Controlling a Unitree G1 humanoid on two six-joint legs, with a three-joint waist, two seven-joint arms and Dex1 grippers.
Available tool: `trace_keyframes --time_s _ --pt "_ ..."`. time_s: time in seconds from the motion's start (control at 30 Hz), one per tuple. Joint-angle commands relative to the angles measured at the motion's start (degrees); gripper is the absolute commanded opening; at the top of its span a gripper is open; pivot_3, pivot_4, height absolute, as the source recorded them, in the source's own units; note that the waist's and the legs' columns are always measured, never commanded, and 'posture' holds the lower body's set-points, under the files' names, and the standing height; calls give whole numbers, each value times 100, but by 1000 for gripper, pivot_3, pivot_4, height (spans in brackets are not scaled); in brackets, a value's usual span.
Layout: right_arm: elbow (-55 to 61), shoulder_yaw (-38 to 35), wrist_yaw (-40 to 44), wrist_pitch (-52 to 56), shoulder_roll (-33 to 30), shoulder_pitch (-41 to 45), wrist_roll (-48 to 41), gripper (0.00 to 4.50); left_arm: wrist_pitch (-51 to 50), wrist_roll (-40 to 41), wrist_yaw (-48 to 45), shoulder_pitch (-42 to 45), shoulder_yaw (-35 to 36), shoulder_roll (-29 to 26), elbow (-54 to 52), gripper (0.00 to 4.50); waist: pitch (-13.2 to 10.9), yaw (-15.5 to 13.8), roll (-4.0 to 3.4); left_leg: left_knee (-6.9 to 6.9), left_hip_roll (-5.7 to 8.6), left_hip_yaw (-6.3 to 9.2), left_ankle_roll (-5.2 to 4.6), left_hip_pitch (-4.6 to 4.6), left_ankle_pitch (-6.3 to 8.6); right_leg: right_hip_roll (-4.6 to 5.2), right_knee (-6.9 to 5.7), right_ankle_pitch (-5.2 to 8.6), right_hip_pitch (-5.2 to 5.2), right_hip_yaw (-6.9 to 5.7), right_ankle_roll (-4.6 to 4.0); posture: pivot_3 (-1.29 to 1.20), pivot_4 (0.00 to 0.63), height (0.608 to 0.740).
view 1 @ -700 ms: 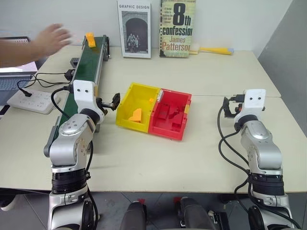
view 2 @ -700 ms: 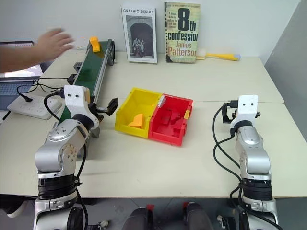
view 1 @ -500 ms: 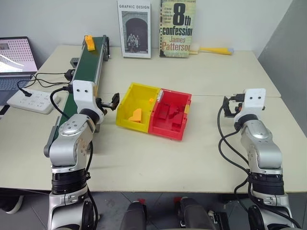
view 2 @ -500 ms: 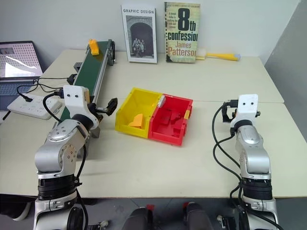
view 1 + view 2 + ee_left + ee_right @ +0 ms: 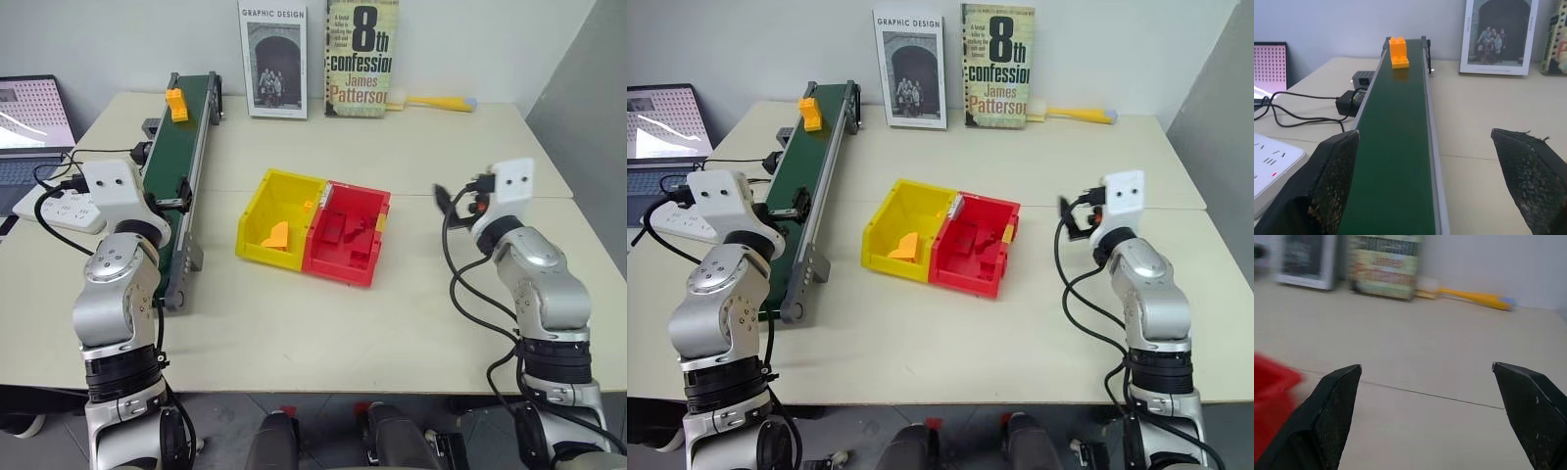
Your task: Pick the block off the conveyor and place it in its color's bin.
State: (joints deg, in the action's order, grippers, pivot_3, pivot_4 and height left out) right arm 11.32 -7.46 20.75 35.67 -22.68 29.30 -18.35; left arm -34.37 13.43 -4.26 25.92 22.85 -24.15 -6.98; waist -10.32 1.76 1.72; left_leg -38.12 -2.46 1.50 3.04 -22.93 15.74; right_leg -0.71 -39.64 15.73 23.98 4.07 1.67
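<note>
- the block [image 5: 1398, 52] is orange-yellow, sitting on a dark green conveyor [image 5: 176, 162] with a grey metal side frame
- bin [image 5: 263, 211] is bright yellow, with a wedge-like orange-yellow piece [image 5: 276, 235] in it
- joined red bin [image 5: 361, 241] next to it has dark red pieces inside
- table [image 5: 392, 313] is plain beige
- both tools have black fingers [image 5: 1334, 171], white housing behind them, silver-grey arms
- one book [image 5: 273, 59] is white with a black-and-white photo, the other book [image 5: 361, 57] is olive green with big black lettering
- laptop [image 5: 34, 113] screen shows a pink dotted pattern
- power strip [image 5: 54, 208] is white with black cables
</note>
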Motion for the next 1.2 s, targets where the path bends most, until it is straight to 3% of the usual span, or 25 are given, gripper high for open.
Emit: trace_keyframes --time_s 0.03,0.23,1.2 --pt "827 205 1494 664 -588 198 -1176 4500 170 -6 -104 147 99 -255 217 4495 0 -1 0 3 2 0 0 -1 0 0 4 0 0 0 0 0 150 740" --pt "1129 312 2224 1222 -1002 518 -1975 4500 274 -46 -276 401 -46 -439 680 4495 1 -14 2 0 2 21 -1 2 1 2 28 0 -25 -18 0 0 150 740" --pt "1361 288 1790 1420 -963 599 -2407 4500 568 -218 -139 734 -189 -479 1351 4495 1 -13 2 1 1 32 -1 4 1 4 43 0 -37 -28 0 0 150 740"
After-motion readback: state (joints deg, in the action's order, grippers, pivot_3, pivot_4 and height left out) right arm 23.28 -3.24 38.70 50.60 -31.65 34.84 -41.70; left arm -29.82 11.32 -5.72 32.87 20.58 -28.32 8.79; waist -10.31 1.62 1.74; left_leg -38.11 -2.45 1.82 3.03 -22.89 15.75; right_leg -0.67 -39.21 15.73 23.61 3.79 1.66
